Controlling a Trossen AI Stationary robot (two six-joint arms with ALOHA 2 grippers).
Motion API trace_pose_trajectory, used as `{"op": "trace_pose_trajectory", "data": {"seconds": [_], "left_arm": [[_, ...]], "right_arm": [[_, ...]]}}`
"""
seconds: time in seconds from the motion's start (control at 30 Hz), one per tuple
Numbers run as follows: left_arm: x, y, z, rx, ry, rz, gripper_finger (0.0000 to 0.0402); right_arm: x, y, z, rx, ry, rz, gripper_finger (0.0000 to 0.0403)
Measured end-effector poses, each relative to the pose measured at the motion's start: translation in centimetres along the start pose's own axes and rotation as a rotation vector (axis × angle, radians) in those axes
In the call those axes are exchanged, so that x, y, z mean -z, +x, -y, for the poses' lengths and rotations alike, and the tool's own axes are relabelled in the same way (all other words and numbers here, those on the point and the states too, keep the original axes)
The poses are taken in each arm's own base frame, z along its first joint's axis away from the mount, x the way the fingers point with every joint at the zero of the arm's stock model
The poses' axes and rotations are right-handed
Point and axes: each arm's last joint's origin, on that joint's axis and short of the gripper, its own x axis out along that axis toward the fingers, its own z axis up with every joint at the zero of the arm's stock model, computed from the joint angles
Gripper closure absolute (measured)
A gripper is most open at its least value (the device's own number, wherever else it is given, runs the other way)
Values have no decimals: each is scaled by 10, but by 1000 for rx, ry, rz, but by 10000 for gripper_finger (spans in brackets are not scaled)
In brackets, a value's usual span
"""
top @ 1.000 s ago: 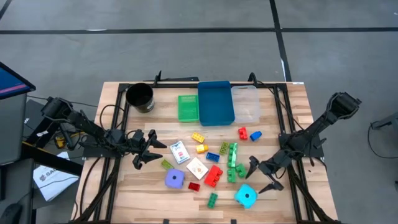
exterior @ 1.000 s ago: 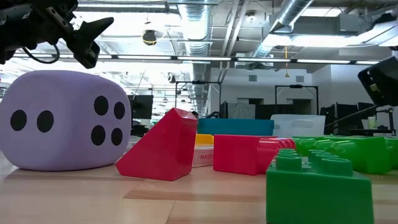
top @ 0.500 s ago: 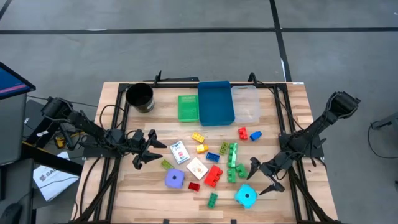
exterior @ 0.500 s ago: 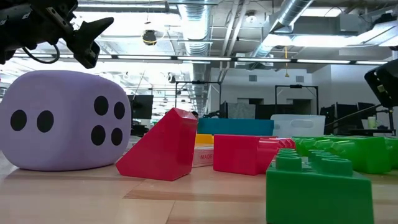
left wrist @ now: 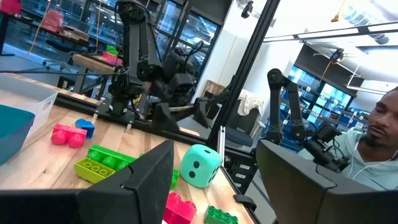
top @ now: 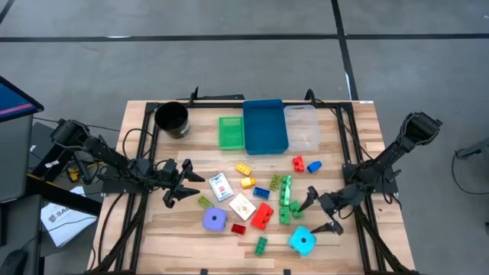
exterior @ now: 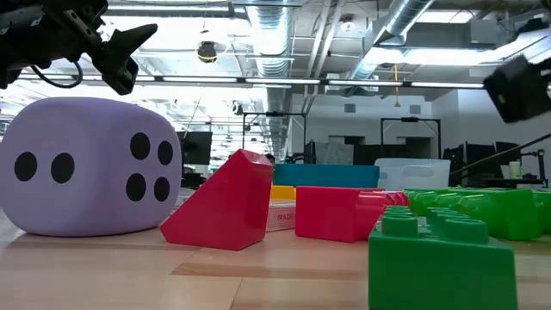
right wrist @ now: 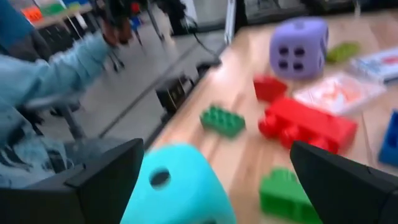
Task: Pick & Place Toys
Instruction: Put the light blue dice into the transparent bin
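Note:
The toys lie loose in the middle of the wooden table (top: pixel 145 237): a purple die (top: pixel 215 220), a cyan die (top: pixel 302 241), two white card packs (top: pixel 220 186), a big red brick (top: pixel 262 215) and several small red, yellow, green and blue bricks. My right gripper (top: pixel 319 214) is open just beyond the cyan die, on its far right side. In the right wrist view its fingers stand wide on either side of the die (right wrist: pixel 177 186) without touching it. My left gripper (top: pixel 183 187) is open and empty, left of the card packs.
A black cup (top: pixel 173 119), a green tray (top: pixel 231 132), a blue tray (top: pixel 265 126) and a clear tray (top: pixel 301 126) stand along the far edge. A person sits beyond the table's near edge (left wrist: pixel 379 143); a sleeve shows in the right wrist view (right wrist: pixel 43 68).
My right gripper has risen a little and stays open. The toys have not moved.

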Motion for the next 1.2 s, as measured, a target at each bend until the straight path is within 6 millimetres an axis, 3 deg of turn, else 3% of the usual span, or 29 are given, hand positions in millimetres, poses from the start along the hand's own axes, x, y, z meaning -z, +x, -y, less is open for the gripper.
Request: {"op": "trace_pose_trajectory", "data": {"seconds": [0.57, 0.73, 0.9, 1.2], "left_arm": [[0, 0, 0, 0, -50, -2, 178], [0, 0, 0, 0, -52, -2, 178], [0, 0, 0, -1, -52, -2, 178], [0, 0, 0, -1, -52, -3, 178]], "right_arm": [[12, 4, -8, -40, -38, -57, 3], [18, 9, -8, -39, -70, -67, 3], [23, 15, -19, -209, -151, -93, 3], [21, 33, -21, -179, -178, -99, 3]]}}
